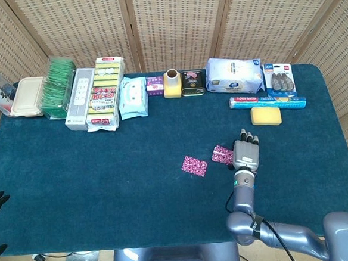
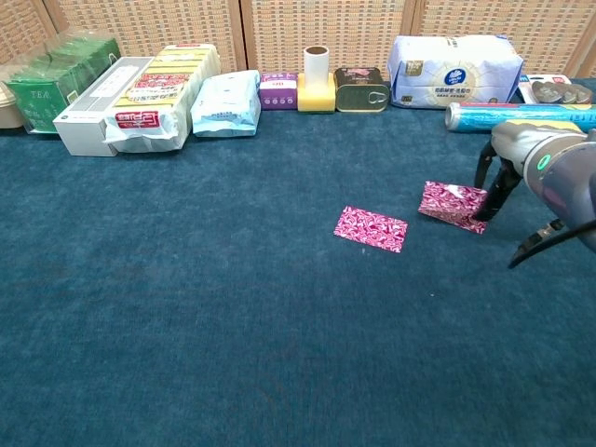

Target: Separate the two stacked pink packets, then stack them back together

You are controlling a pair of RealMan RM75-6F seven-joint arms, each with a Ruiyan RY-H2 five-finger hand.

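Pink packet (image 2: 453, 204) in right hand (image 2: 500, 177) | second packet (image 2: 371, 229) apart

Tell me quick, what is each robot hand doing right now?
Left hand: in view only at the left edge of the head camera.
Right hand: its fingers grip one pink packet, tilted off the table; the other pink packet lies flat, apart.

Along the back of the blue surface (image 1: 105, 171): green tea boxes (image 1: 57, 88), a tissue pack (image 1: 234, 75). A yellow sponge (image 1: 265, 116) sits just before a foil roll (image 1: 267, 102).
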